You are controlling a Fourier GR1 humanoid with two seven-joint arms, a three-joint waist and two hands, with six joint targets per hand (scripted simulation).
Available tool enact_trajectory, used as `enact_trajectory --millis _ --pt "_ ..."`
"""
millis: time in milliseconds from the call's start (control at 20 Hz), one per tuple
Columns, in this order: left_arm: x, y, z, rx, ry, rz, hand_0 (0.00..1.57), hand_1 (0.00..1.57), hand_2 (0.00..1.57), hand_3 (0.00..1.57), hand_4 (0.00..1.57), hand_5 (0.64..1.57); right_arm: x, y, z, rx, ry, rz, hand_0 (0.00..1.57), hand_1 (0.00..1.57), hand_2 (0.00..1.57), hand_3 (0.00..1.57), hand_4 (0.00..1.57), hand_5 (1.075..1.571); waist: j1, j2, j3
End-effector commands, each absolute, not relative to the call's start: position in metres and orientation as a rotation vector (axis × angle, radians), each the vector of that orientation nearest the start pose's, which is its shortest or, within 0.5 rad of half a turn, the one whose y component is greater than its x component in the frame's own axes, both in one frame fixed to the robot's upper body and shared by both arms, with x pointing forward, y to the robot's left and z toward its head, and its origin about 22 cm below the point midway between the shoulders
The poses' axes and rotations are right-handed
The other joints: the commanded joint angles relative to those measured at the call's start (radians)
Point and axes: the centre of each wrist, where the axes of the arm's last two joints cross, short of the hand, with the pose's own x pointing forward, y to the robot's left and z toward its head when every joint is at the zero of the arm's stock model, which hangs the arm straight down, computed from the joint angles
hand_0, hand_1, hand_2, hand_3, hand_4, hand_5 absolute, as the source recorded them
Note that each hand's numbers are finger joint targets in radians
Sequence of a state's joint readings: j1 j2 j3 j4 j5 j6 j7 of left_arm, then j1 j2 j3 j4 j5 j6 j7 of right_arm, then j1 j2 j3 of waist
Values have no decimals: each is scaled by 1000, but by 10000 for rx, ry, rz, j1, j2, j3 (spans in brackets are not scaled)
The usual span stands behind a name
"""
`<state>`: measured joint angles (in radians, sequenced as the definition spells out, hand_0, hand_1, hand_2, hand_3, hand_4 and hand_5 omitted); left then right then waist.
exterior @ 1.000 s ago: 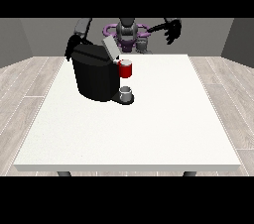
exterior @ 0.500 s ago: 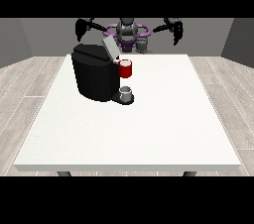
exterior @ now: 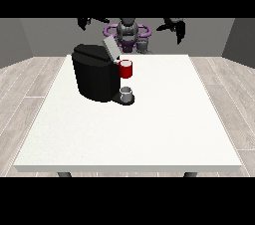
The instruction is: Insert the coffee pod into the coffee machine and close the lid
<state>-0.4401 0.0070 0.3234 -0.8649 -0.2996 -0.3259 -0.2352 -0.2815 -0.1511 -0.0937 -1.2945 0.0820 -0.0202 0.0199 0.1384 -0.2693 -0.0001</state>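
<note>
Looking across the white bench, we find the black coffee machine standing in the upper left part of the bench, with its grey lid tilted up and back at the machine's top right corner, so the lid looks not yet closed to us. Just to the right of the machine's head sits a red cylinder, the machine's pod holder, with the pale coffee pod in it; whether the pod is fully seated we cannot tell. Below it, on the machine's low base, stands a small grey cup, placed there, we judge, to catch what the machine pours. Both arms are raised high and spread wide at the top of the frame, well apart from the machine. The robot hand at the view's left hangs above and behind the machine, and the robot hand at the view's right hangs far off to the upper right; neither touches or carries anything, but how their fingers lie we cannot tell. We judge that the pod is at the machine, and that the step left is to bring a hand down onto the lid and press it shut.
</note>
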Motion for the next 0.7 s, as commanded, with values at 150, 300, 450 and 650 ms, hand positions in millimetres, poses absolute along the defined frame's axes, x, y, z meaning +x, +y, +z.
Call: enact_trajectory --millis 150,300,450,650 --pt "333 247 -23 -1009 -15507 -3143 0 0 0 0 356 1571 344 -278 64 -1565 -15799 962 0 0 0 0 108 1571 186 1169 3" --pt "325 245 -23 -1050 -15828 -2894 0 0 0 0 346 1571 345 -266 51 -961 -15876 330 0 0 0 0 0 1571 286 1565 3" --pt "310 230 -30 -1169 -15295 -2826 0 0 0 0 282 1571 355 -259 58 -625 -14888 175 0 0 0 0 92 1571 215 1184 2" --pt "307 235 -16 -995 -16048 -2672 0 0 0 0 371 1571 360 -257 55 -290 -15202 98 0 0 0 0 168 1571 196 1942 2"
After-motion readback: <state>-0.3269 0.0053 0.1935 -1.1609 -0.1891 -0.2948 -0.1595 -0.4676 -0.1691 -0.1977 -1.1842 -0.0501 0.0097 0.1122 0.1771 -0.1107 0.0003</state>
